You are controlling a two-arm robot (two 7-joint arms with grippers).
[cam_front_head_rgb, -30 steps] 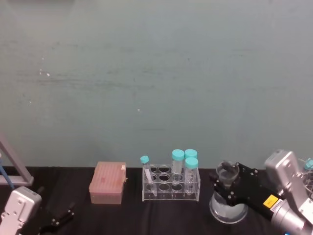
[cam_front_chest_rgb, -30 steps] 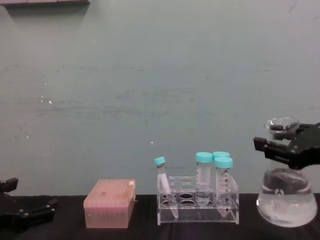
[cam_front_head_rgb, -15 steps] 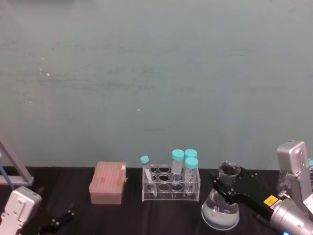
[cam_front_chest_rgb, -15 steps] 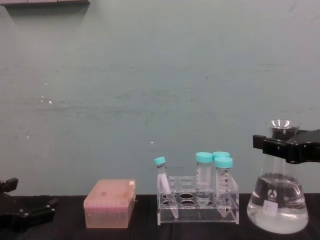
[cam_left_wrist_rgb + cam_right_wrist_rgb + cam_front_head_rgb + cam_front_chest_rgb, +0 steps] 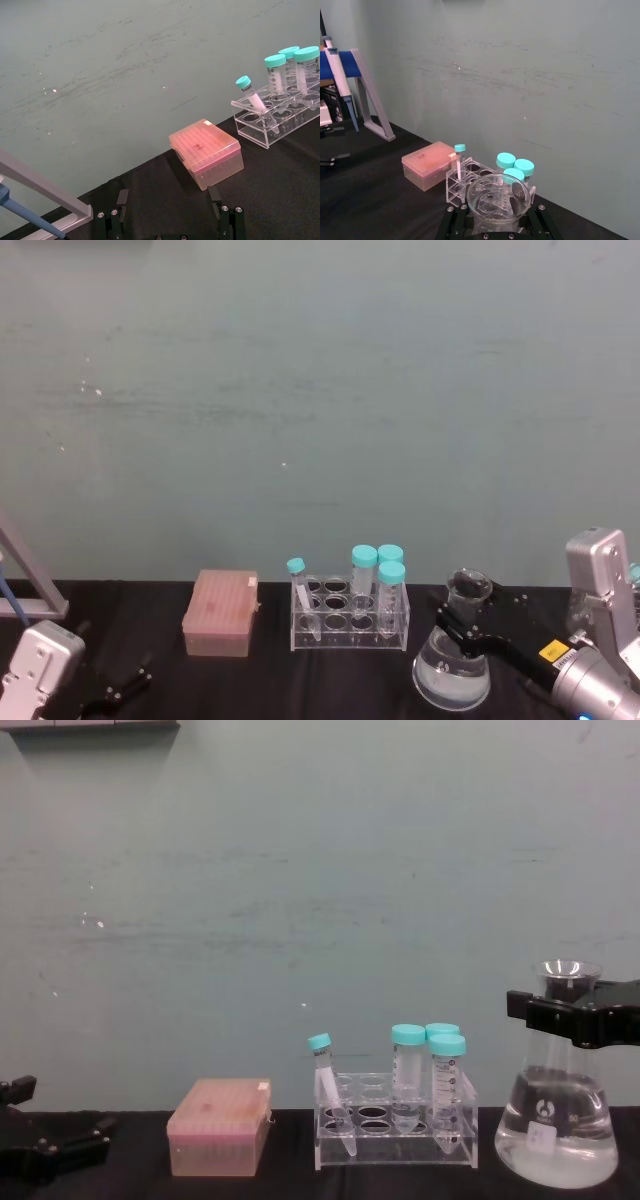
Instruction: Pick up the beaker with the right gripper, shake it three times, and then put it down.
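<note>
The right gripper [image 5: 570,1018] clamps the beaker [image 5: 556,1105] neck, label [image 5: 541,1131] facing chest view; left gripper [image 5: 170,224] idle, jaws apart.

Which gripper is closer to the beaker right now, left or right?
Right. The right gripper is shut on the neck of the beaker. The left gripper sits open far off to the left, beyond the tube rack and the pink box.
</note>
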